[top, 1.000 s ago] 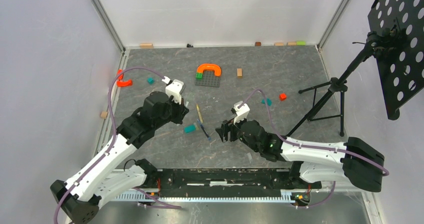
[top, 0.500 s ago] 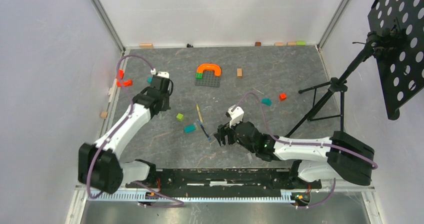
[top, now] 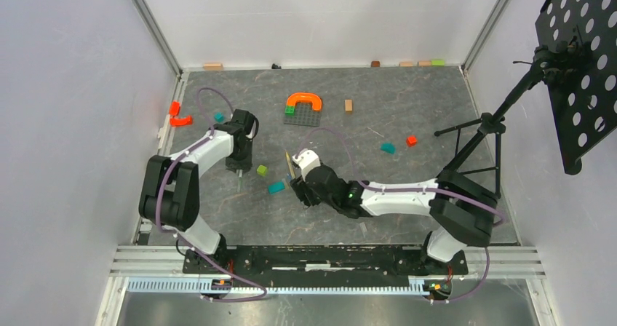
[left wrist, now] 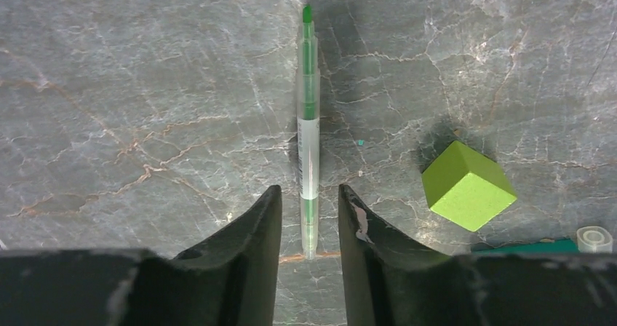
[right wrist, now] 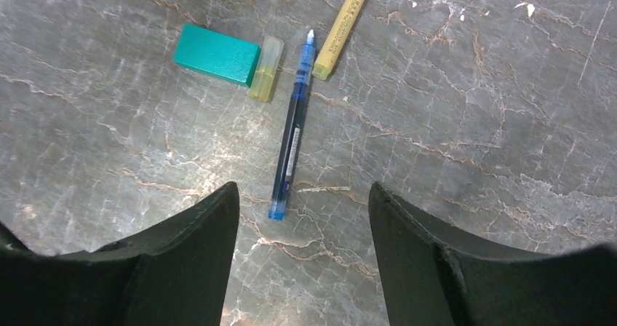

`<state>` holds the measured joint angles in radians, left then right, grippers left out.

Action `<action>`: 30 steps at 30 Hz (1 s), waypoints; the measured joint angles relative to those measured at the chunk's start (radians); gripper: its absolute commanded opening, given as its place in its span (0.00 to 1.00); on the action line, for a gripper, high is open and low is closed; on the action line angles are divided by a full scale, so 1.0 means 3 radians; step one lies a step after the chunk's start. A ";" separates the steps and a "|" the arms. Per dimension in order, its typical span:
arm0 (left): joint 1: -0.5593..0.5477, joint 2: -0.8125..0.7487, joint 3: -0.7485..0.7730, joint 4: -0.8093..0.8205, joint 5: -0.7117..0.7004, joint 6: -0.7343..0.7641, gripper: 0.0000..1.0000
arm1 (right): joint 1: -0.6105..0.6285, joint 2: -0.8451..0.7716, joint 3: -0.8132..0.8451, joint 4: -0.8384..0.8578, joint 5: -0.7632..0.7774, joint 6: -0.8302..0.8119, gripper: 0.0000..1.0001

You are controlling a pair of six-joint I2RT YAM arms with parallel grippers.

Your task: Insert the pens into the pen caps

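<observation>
**A:** Both arms have moved. Left gripper (left wrist: 309,195) has swung toward the 9 o'clock side and parted its jaws slightly. They straddle the near end of the green pen (left wrist: 308,122), gripping nothing.

**B:** Where does that pen lie?

**A:** Flat on the table (left wrist: 145,86), running 6 to 12 o'clock, with a lime cube (left wrist: 468,185) at its 4 o'clock.

**B:** And the right?

**A:** Right gripper (right wrist: 303,189) has slid over the blue pen (right wrist: 291,144), jaws wide and empty. The tan-yellow pen (right wrist: 345,20) is at its 1 o'clock. A pale cap (right wrist: 266,77) sits beside a teal block (right wrist: 217,54) at 11.

**B:** So two pickups look lined up, and I'd judge capping hasn't begun.
</observation>
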<state>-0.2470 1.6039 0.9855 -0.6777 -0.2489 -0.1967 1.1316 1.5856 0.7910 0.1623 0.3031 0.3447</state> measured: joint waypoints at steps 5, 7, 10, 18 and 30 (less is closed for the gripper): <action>0.0029 0.0112 0.0004 -0.0023 0.0127 0.0000 0.51 | 0.0052 0.0342 0.0356 -0.0324 0.0070 -0.0128 0.61; 0.0037 0.0153 0.0015 -0.0043 0.0159 -0.0001 0.53 | 0.0066 0.0460 0.0437 -0.0381 0.0078 -0.0163 0.56; 0.0047 0.0174 0.0036 -0.0093 0.0178 -0.0001 0.59 | 0.0079 0.0603 0.0502 -0.0486 0.0078 -0.0206 0.51; 0.0055 0.0061 0.0045 -0.0109 0.0230 -0.0004 0.66 | 0.0084 0.0793 0.0669 -0.0572 0.0094 -0.0267 0.24; 0.0055 -0.0879 -0.0005 -0.0017 0.0510 -0.0014 0.69 | 0.0112 0.0852 0.0735 -0.0566 0.0141 -0.0309 0.00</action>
<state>-0.2306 1.3403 0.9840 -0.6827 -0.0959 -0.2008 1.1652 1.8412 1.0115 -0.0074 0.3454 0.2520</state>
